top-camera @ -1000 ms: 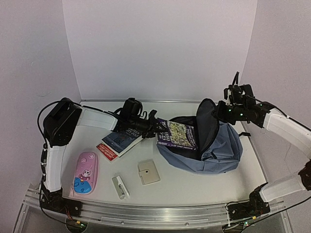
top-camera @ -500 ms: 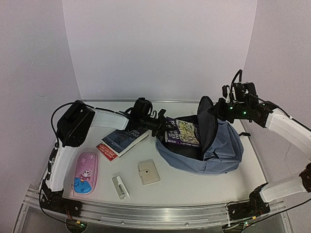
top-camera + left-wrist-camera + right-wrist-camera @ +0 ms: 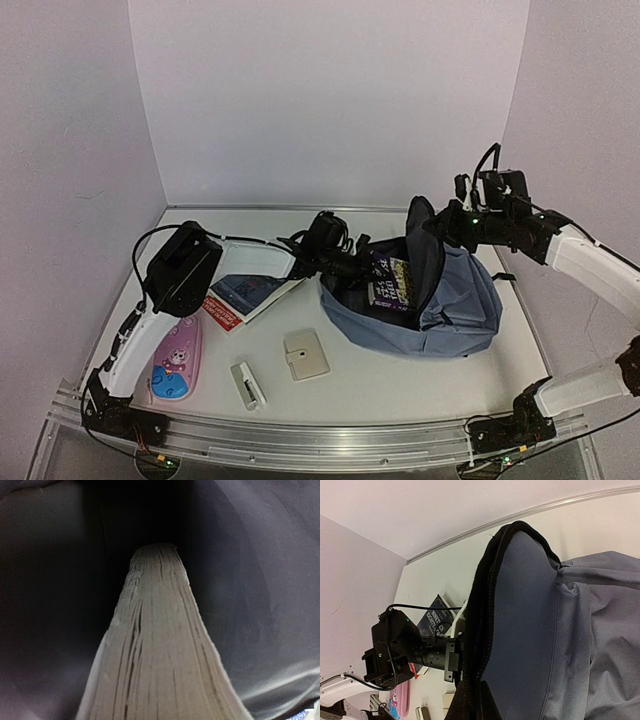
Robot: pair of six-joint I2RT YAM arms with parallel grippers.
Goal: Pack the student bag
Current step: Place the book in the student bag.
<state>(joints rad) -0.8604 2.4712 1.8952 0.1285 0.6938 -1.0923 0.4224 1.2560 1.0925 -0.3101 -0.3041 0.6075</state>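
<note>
The slate-blue student bag (image 3: 455, 305) lies at the right of the table with its mouth facing left. My right gripper (image 3: 432, 222) is shut on the black zip trim of the flap (image 3: 520, 610) and holds it raised; in the right wrist view its fingertips (image 3: 490, 705) pinch the trim at the bottom edge. My left gripper (image 3: 360, 266) is shut on a book (image 3: 392, 282) that sits mostly inside the bag's mouth. The left wrist view shows only that book's page edge (image 3: 160, 660) against the dark lining (image 3: 260, 595); its fingers are hidden.
On the table left of the bag lie a dark blue book (image 3: 245, 292), a red booklet (image 3: 220, 313), a pink pencil case (image 3: 176, 360), a beige square case (image 3: 305, 354) and a small white object (image 3: 247, 384). Walls close in on the back and sides.
My left arm has stretched to the right and carried the book from the bag's mouth deeper inside. The right gripper has shifted slightly left, still holding the flap up.
</note>
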